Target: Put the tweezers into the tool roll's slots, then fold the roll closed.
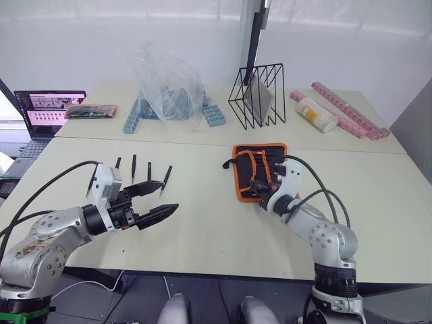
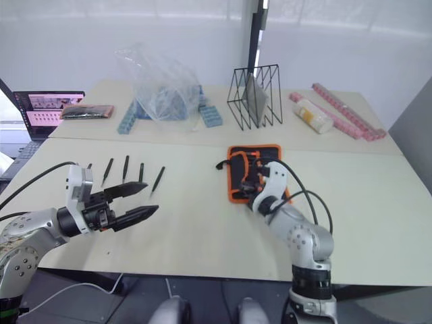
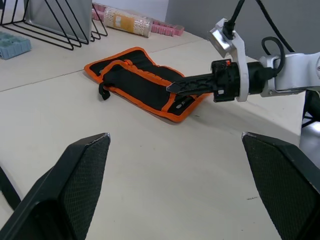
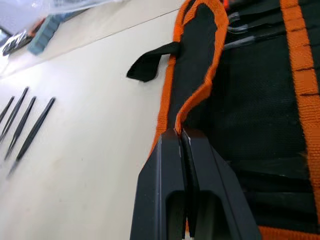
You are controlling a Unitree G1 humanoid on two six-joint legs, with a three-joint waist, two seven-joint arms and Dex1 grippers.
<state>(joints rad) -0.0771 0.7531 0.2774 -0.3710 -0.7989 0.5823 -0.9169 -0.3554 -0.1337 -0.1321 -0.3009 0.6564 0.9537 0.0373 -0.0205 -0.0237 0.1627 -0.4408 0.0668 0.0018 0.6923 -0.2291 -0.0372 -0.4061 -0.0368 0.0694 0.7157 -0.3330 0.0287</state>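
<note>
Still unloaded: tweezers lay by the left gripper, roll pinched by the right.

Four of the tweezers [image 2: 125,169] showed in a row toward the table's [image 1: 202,229] left edge, long axes running from near edge to far edge, just beyond the left gripper [image 1: 154,202], whose fingers stood wide apart and empty. The tool roll [image 1: 260,169] lay well apart toward the table's middle; the right gripper [image 4: 181,137] was clamped on its orange-trimmed left flap. The slots [image 4: 260,30] faced up, partly covered. By my judgement the left arm was nearer, and would have to carry each tweezer rightward across to the roll.
</note>
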